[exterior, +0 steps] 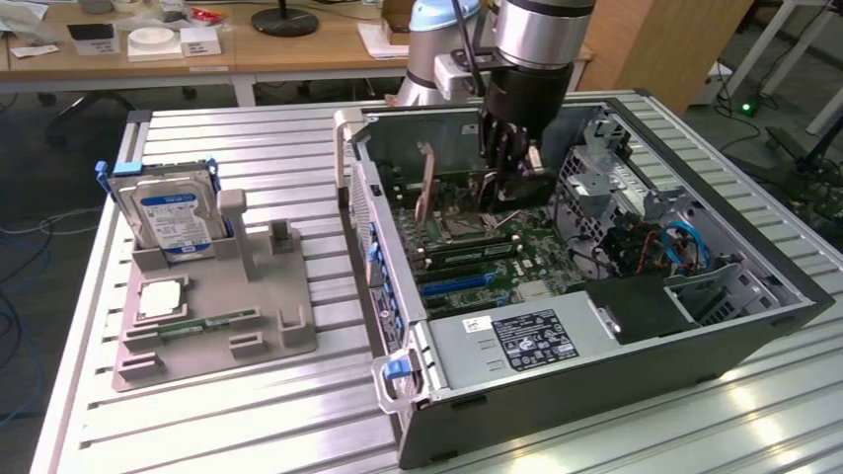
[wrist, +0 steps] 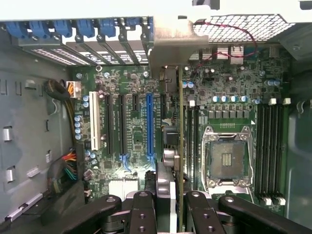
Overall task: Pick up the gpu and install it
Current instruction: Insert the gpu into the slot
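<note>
Exterior view.
- Case (exterior: 737, 326) lies on its side on the table (exterior: 237, 425), open face up.
- Arm reaches down into the case. Gripper (exterior: 507, 163) is below the case rim, in the half away from the power supply (exterior: 527, 341).
- Gripper is clamped on the gpu (exterior: 523, 190). The card stands on edge inside the case, over the motherboard (exterior: 488, 262).
- Cannot tell whether the card's lower edge touches the board.
- Outside the case, on the exterior view's left: grey holder (exterior: 251, 316), well apart from the case wall, with a hard drive (exterior: 172, 212) standing upright in it.

Wrist view.
- Looking straight down into the case (wrist: 29, 146).
- Fingers (wrist: 141, 214) of the gripper (wrist: 170, 209) sit one on each face of the gpu (wrist: 169, 139), closed against it.
- Card is seen edge-on, running lengthways across the motherboard (wrist: 131, 97).
- Its silver bracket (wrist: 170, 44) is at the case's slotted wall, in line with the row of blue latches (wrist: 73, 29).
- Inside the case, the card's edge lies between the blue slot (wrist: 150, 126) and the CPU socket (wrist: 226, 156), which has no chip in it.
- Seating in a slot cannot be judged.
</note>
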You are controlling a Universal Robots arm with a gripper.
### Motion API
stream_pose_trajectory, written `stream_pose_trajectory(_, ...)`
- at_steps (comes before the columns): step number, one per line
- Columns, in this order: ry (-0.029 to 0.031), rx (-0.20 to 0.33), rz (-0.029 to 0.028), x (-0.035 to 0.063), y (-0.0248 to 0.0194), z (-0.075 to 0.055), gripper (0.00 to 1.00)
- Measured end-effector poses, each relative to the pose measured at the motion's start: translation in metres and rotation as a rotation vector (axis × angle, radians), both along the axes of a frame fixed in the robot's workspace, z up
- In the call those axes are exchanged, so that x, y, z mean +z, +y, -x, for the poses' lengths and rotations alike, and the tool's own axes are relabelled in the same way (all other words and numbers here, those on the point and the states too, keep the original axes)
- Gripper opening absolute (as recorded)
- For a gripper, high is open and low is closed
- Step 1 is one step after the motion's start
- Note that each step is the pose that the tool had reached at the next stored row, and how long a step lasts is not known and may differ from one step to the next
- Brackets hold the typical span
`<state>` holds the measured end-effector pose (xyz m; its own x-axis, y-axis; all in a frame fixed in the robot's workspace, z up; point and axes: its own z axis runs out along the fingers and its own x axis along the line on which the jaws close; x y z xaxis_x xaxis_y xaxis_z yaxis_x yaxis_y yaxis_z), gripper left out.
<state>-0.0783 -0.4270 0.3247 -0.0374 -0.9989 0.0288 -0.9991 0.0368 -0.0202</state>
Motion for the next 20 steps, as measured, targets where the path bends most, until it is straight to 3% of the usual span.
stream_pose_trajectory(3,0.0073,0.0,0.0045,-0.0026,-0.0007,0.0,0.28)
stream_pose_trajectory(8,0.0072,-0.002,0.0059,-0.0117,0.0015,0.0,0.28)
stream_pose_trajectory(10,0.0026,-0.002,0.0058,-0.0138,0.0015,0.0,0.28)
stream_pose_trajectory(11,-0.0026,-0.002,0.0058,-0.0147,0.0015,0.0,0.28)
stream_pose_trajectory(13,-0.0188,-0.001,0.0058,-0.0157,0.0015,0.0,0.28)
stream_pose_trajectory(14,-0.0235,0.0,0.0057,-0.0163,0.0015,0.0,0.28)
stream_pose_trajectory(18,-0.0238,0.0,0.0058,-0.0201,0.0006,0.0,0.28)
stream_pose_trajectory(20,-0.0239,0.0,0.0058,-0.0207,-0.0031,0.0,0.28)
